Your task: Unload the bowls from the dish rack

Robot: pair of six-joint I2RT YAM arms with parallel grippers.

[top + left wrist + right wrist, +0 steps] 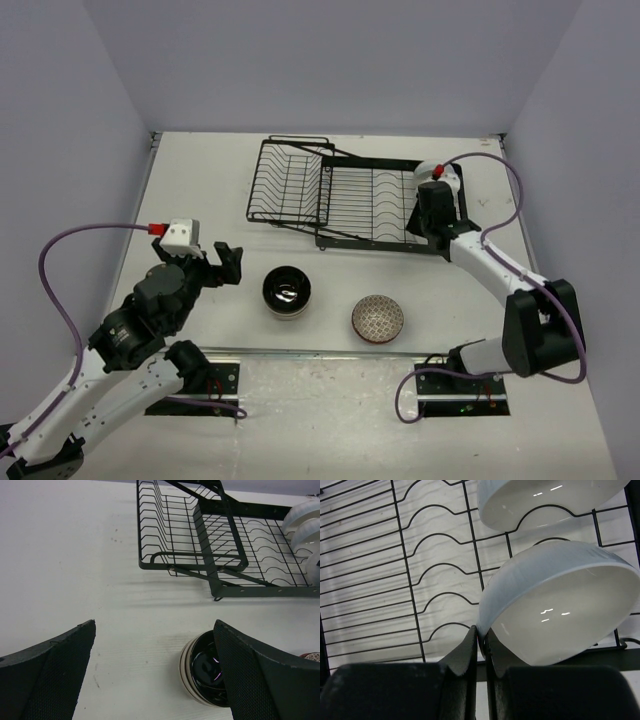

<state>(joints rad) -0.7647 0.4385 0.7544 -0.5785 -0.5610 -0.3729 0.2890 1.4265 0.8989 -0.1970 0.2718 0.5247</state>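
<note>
Our right claw [483, 639] is pinched narrow on the rim of a white bowl [560, 605], which stands tilted on edge among the tines [420, 575] at the right end of the rack [340, 200]. We hold only a thin, glossy lip, so we judge the bowl could pivot in the grip or slip out during a lift and drop back on the wire. A second white bowl [545, 500] sits just behind it, near enough that a crooked pull could knock it. A sideways pull could also snag the held bowl on a tine or on the rack's front rail, which it must clear. Further out, our left claw [155, 625] hangs wide and empty over the table [75, 555], near a black-lined bowl [202, 667]. That bowl and a netted bowl [377, 318] stand on the table in front of the rack, apart from each other. They take part of the landing ground, so the white bowl needs a spot beside them.
</note>
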